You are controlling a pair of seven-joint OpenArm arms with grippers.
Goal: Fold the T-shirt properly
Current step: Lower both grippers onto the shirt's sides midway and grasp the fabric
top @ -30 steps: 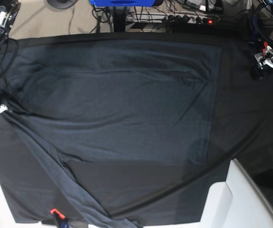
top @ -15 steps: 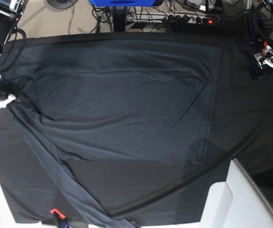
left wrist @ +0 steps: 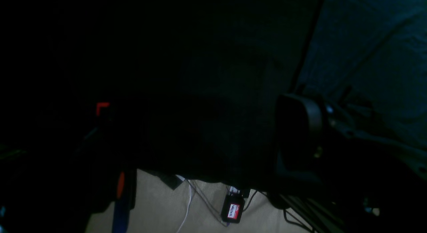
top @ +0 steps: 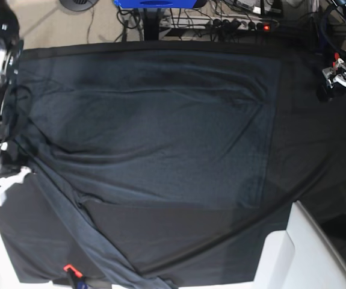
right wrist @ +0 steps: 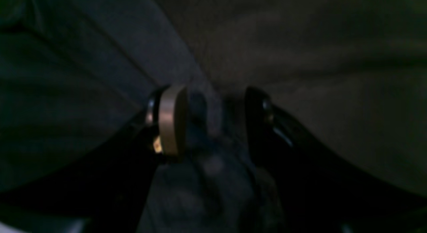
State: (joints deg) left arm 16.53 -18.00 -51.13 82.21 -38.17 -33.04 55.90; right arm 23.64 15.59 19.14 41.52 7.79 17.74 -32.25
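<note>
T-shirt spread flat on black-draped counter, a bunched fold lying between the parted jaws of right gripper at its edge; left gripper well apart, jaws wide, view mostly dark.

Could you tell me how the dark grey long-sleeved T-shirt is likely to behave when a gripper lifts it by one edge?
The dark charcoal-grey knit T-shirt will probably sag and drape; soft creases already cross it. Its long sleeve would likely trail behind. It may drag the black tablecloth beneath.
</note>
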